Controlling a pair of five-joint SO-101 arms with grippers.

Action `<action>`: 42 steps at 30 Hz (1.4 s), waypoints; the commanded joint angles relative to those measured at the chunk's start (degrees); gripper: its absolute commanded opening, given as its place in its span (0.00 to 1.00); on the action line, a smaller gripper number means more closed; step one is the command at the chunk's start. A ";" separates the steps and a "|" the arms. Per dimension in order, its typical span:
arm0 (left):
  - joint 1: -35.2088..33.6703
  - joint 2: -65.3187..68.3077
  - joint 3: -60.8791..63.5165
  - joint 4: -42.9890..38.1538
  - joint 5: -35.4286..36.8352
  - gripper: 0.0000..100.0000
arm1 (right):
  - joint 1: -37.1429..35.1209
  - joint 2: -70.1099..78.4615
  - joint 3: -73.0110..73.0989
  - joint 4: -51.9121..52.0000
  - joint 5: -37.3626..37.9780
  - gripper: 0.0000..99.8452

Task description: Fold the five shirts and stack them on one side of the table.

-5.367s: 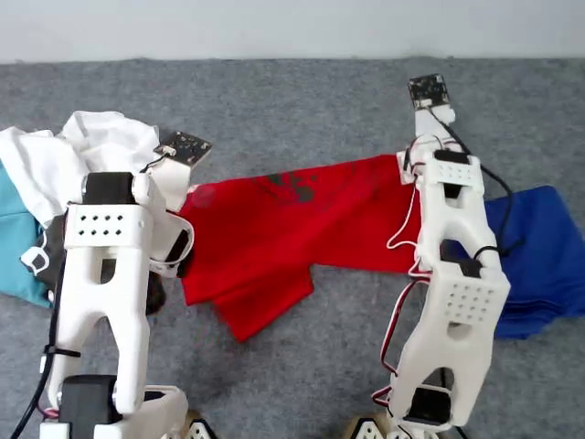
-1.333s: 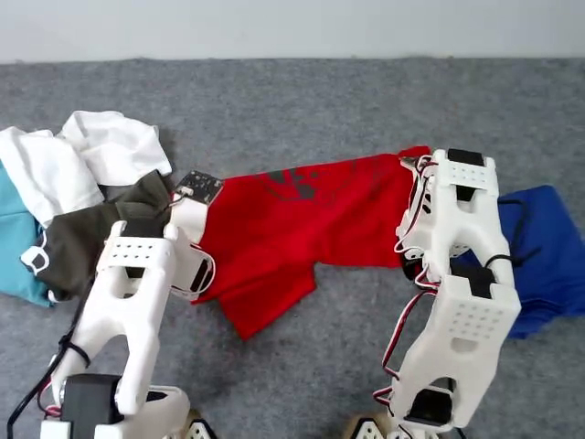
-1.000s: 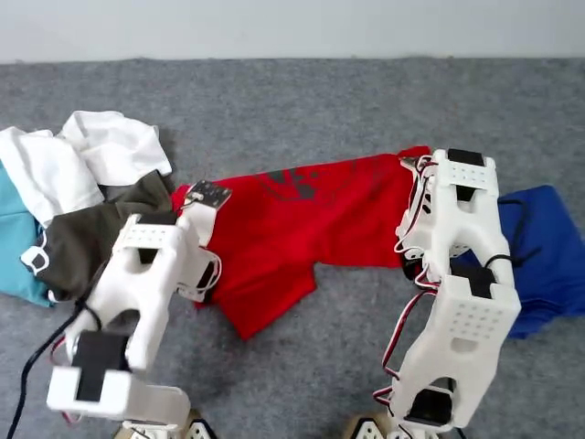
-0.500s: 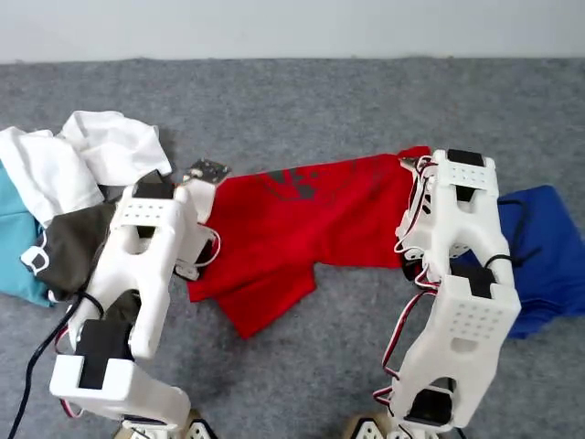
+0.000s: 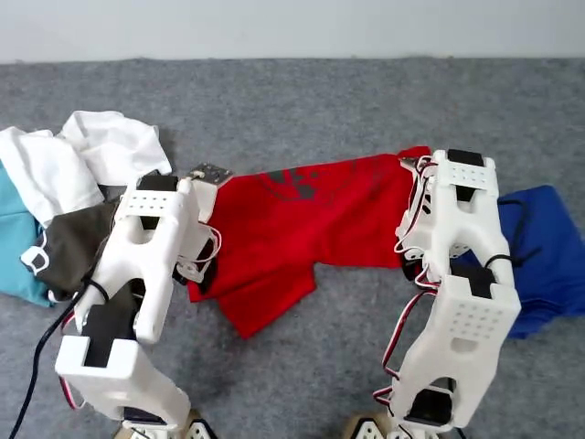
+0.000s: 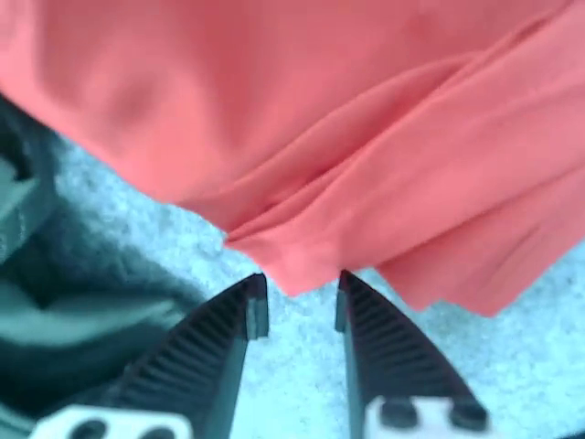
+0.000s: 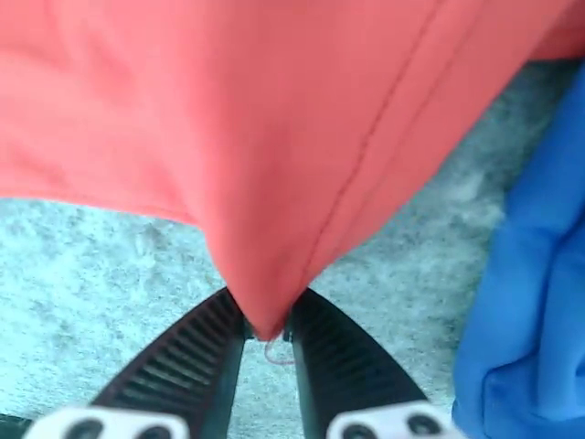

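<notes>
pinching red shirt (image 7: 274, 137) corner, right fingers (image 7: 196, 361), left fingers (image 6: 215, 352) seemingly apart at edge

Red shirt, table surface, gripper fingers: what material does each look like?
Red shirt: soft matte knit, probably cotton; it creases and drapes. Table surface: grey felt or low carpet, going by its fuzzy speckled texture. Fingers: black rigid plastic, likely printed; ridged inner faces.

Beneath me spreads a grey, fuzzy felt-like tabletop (image 5: 302, 110), running from the lower edge of the frame almost to the top. Along the upper edge runs a plain pale whitish wall (image 5: 292, 27), softly and evenly lit.
</notes>
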 commanded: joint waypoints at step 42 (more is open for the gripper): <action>6.77 -20.48 -17.98 16.62 0.18 0.01 | -1.45 -6.29 -0.53 0.48 0.70 0.01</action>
